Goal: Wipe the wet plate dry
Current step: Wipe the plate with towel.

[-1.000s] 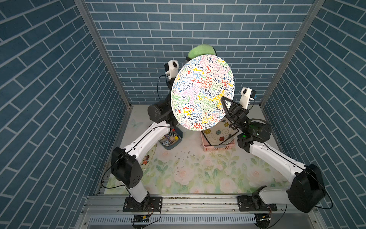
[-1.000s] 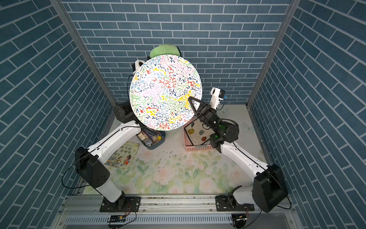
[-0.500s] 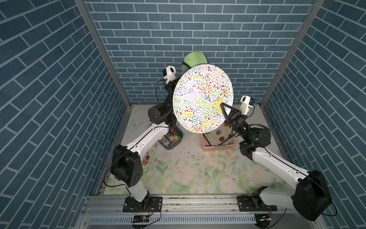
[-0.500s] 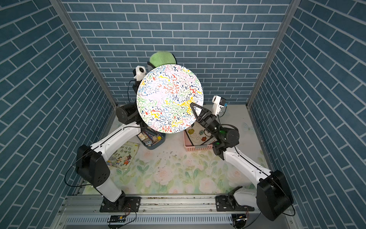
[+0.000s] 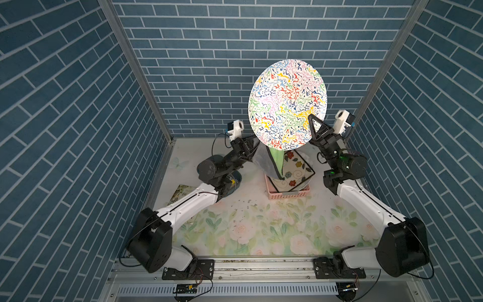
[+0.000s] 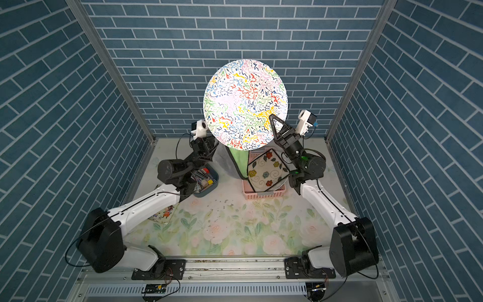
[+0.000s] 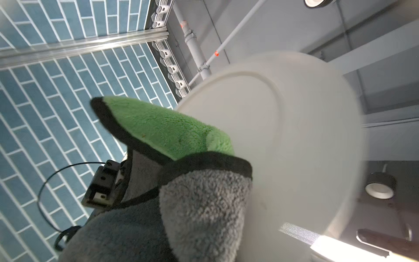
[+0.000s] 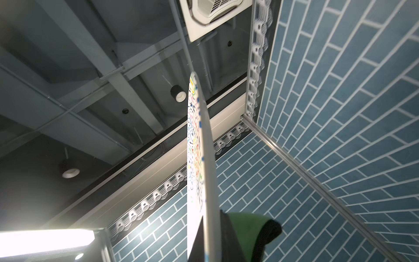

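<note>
**Plate held high, cloth on its back**

Nearest is the flowery table mat, with crumbs on it in front of the pink plastic basket. A square dish with painted flowers leans in that basket. A blue tub of small things sits beside the basket, on the left arm's side.

Just above the basket hangs the fluffy green and grey cloth. The left gripper is squeezed tight on it, and the cloth hides its tips. The left arm reaches forward, with its wrist tipped up. In the left wrist view the cloth touches the plain white back of the plate.

High above the basket is the big round plate, white with bright squiggles. It is tipped so the painted face looks up. The right gripper pinches its low rim on the right arm's side, with one finger on the painted face. The right arm stretches out and points its gripper up.

The round plate looks hard and stiff, and I think it would break if it fell. Wet, it is likely slippery. Only a small bit of rim is held, so a strong push from the cloth could twist it loose. Soft strokes seem best. The cloth is floppy and bends easily.

Farthest back, behind the basket, is the blue brick wall.
</note>
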You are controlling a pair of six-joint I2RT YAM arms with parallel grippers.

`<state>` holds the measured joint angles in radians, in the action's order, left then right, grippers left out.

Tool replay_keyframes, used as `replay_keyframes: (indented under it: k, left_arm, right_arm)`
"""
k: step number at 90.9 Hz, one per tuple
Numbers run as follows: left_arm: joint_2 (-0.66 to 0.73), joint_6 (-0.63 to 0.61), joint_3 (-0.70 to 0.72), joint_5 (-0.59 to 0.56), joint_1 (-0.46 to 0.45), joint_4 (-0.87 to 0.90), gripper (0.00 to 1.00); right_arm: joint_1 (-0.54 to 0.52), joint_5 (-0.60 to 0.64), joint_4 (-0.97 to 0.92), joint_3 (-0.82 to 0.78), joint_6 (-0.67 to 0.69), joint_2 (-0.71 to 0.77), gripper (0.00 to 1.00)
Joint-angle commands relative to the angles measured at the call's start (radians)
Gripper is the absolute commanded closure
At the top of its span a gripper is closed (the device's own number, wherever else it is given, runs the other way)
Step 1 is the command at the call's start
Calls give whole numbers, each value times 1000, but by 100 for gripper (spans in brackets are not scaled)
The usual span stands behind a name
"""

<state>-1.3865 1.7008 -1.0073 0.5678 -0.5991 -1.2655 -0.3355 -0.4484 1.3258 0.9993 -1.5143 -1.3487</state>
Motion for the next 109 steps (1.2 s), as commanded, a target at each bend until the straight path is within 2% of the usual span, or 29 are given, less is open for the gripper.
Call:
replay_keyframes:
  k: [1, 4, 6, 10, 15, 21, 29, 37, 47, 55, 61, 71, 78, 87, 92, 97, 109]
  left_arm:
    - [180, -324, -20, 82, 57, 245, 100]
    - [211, -483, -57, 60, 63, 427, 100]
    - [224, -600, -95, 31, 62, 620, 100]
    - [228, -816, -182, -72, 45, 904, 100]
    - [200, -977, -287, -240, 26, 1145, 100]
    - [153, -1071, -346, -365, 24, 1251, 100]
    - [74, -1145, -373, -479, 26, 1295, 100]
    - [-23, -1203, -435, -552, 28, 1371, 100]
    - [-140, -1254, -546, -564, 27, 1451, 100]
    - [-187, -1267, -555, -444, 5, 1415, 100]
    - [-218, -1269, -534, -369, -53, 1375, 100]
    - [-247, -1274, -528, -345, -123, 1376, 100]
    - [-197, -1228, -476, -381, -65, 1362, 100]
    - [-96, -1092, -347, -339, 119, 1260, 100]
    - [-66, -1092, -314, -335, 149, 1227, 100]
    - [-63, -1114, -304, -336, 117, 1217, 100]
    - [-79, -1139, -272, -377, -40, 1156, 100]
  right_arm:
    - [40, 112, -168, -41, 137, 84, 100]
    - [36, 120, -258, -37, 190, 110, 100]
    - [29, 124, -311, -31, 223, 129, 100]
    - [6, 138, -421, -20, 314, 159, 100]
    - [-33, 169, -507, -15, 393, 185, 100]
    - [-80, 200, -564, -10, 454, 198, 100]
    - [-137, 213, -562, -6, 489, 193, 100]
    - [-197, 204, -541, -6, 504, 181, 100]
    - [-298, 205, -534, -22, 535, 166, 100]
    - [-359, 211, -526, -26, 545, 146, 100]
    - [-363, 208, -504, -18, 540, 133, 100]
    - [-314, 217, -487, 0, 517, 133, 100]
    - [-245, 196, -463, -22, 465, 149, 100]
    - [-183, 192, -456, -70, 425, 199, 100]
    - [-180, 188, -480, -72, 438, 211, 100]
    - [-199, 167, -491, -63, 447, 193, 100]
    - [-292, 126, -429, -41, 446, 108, 100]
